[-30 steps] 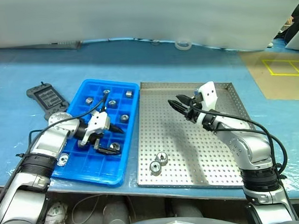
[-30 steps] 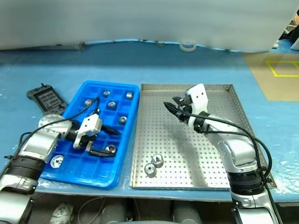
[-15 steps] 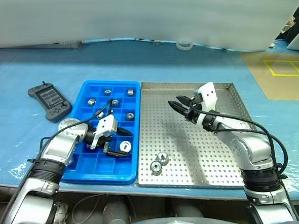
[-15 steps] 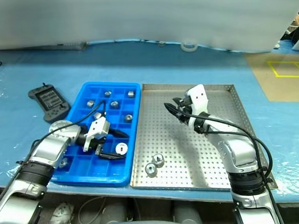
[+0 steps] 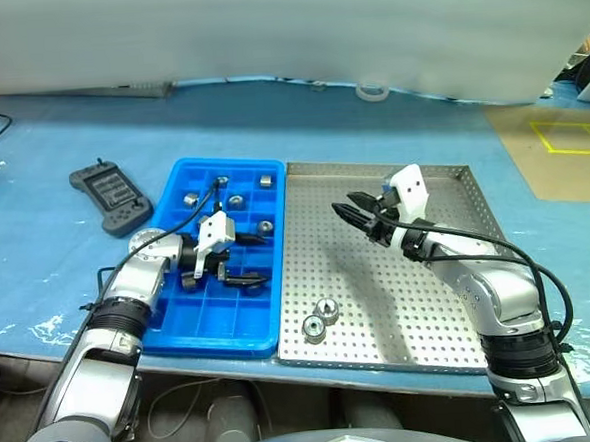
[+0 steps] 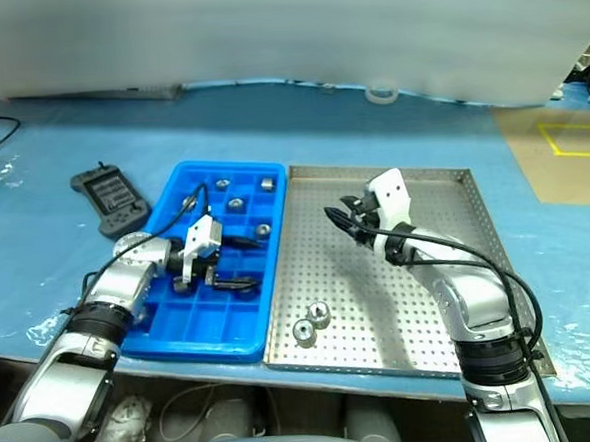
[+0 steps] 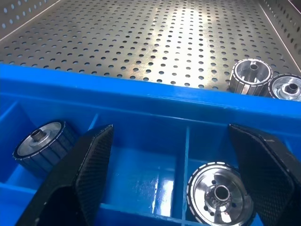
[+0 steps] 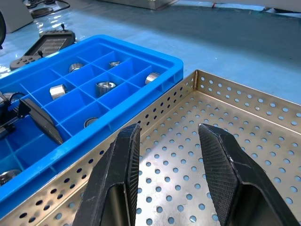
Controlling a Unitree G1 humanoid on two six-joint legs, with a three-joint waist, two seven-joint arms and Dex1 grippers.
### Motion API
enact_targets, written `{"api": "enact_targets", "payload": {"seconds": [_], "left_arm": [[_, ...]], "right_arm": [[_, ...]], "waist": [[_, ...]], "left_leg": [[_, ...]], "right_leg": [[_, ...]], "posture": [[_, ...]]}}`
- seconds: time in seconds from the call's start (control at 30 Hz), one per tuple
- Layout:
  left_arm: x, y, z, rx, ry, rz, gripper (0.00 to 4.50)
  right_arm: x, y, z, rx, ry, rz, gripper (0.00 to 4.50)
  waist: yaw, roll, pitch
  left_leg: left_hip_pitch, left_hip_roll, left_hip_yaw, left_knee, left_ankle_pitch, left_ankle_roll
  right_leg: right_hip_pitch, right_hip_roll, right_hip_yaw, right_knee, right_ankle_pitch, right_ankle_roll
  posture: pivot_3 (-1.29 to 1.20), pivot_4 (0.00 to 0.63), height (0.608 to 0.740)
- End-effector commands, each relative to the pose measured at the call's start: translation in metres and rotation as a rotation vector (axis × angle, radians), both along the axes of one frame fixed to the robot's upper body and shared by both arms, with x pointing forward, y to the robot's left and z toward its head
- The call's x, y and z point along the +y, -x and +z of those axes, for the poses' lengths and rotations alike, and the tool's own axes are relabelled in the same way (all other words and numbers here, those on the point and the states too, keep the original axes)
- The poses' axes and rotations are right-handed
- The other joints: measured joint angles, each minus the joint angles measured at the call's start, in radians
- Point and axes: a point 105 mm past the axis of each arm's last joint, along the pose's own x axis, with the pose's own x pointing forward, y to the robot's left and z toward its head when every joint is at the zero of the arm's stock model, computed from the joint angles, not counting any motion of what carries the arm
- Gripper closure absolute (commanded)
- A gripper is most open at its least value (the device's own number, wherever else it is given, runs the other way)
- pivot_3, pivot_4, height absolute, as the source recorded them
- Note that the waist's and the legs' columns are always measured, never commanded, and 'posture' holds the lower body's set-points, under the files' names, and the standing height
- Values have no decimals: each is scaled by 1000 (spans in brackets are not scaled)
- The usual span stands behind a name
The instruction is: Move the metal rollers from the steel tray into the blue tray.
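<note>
Rollers [image 5: 319,318] waited ahead of my released, empty left jaws [image 7: 170,155], one roller [image 7: 218,193] lying freed between them in the blue tray [image 5: 187,333]; right jaws [image 8: 170,155] hovered parted, empty, over the steel tray [image 5: 438,347].

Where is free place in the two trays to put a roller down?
The blue tray has empty compartments along its near end. The steel tray is bare except two metal rollers near its front-left corner. Crowded: the blue tray's far rows and around the left gripper.
</note>
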Motion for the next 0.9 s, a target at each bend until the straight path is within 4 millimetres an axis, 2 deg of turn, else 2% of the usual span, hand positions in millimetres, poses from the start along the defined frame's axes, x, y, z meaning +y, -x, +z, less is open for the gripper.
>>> {"api": "enact_targets", "payload": {"seconds": [0.03,0.17,0.27,0.33,0.43,0.5,0.7,0.9], "left_arm": [[17,-1,-7,74,24,34,413],[30,-7,28,105,148,32,413],[33,-4,49,144,216,17,413],[34,2,52,157,220,3,413],[33,19,61,182,241,-27,413],[31,27,65,213,263,-20,413],[22,55,52,289,264,86,413],[21,74,65,307,288,147,413]], "right_arm": [[-4,21,13,-31,51,114,2461],[-16,60,19,18,161,354,2461],[-25,75,17,54,298,492,2461],[-26,81,8,61,394,574,2461],[-12,93,-16,33,512,756,2461],[-6,95,-28,7,555,826,2461],[6,89,-55,-120,649,937,2461],[9,90,-63,-133,637,1027,2461]], "waist": [[0,1,0],[-2,1,0],[-5,-1,0],[0,-1,0],[1,-1,0],[0,-2,0],[5,-3,0],[13,-1,3]], "left_leg": [[1,0,0,-1,0,0],[2,4,1,-2,-2,3],[0,7,2,-2,-2,4],[0,7,3,-3,-3,5],[-1,7,3,-3,-6,7],[-1,6,3,-1,-10,6],[-8,5,3,0,-13,11],[-8,5,1,1,-13,10]], "right_leg": [[0,0,0,0,0,0],[3,3,0,0,0,0],[0,4,-1,0,0,0],[-1,4,-3,0,0,0],[-1,4,-4,-1,-5,-9],[-1,4,-4,0,-6,-10],[-4,0,-7,-1,-6,-11],[-1,0,-9,-1,-6,-11]], "posture": [[-259,150,740],[-239,150,740],[-226,150,740],[-204,150,740],[-185,150,740],[-143,150,740],[-46,150,740],[12,150,740]]}}
